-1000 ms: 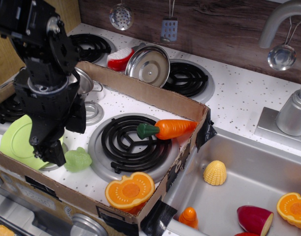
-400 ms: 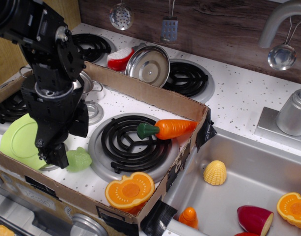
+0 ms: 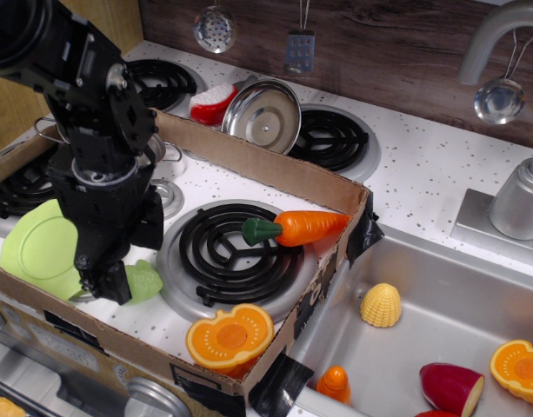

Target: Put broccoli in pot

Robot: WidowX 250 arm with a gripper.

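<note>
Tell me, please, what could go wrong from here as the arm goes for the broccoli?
1. The gripper covers part of the broccoli, and its jaws are hidden, so the grasp may be off-centre and slip.
2. The plate lies right beside the gripper and could get nudged.
3. The pot sits behind the arm, near the cardboard wall; the carry could clip either.

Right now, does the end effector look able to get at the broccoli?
Probably yes: the end effector is right at the broccoli, nothing between them; whether it grips it is hidden.
</note>
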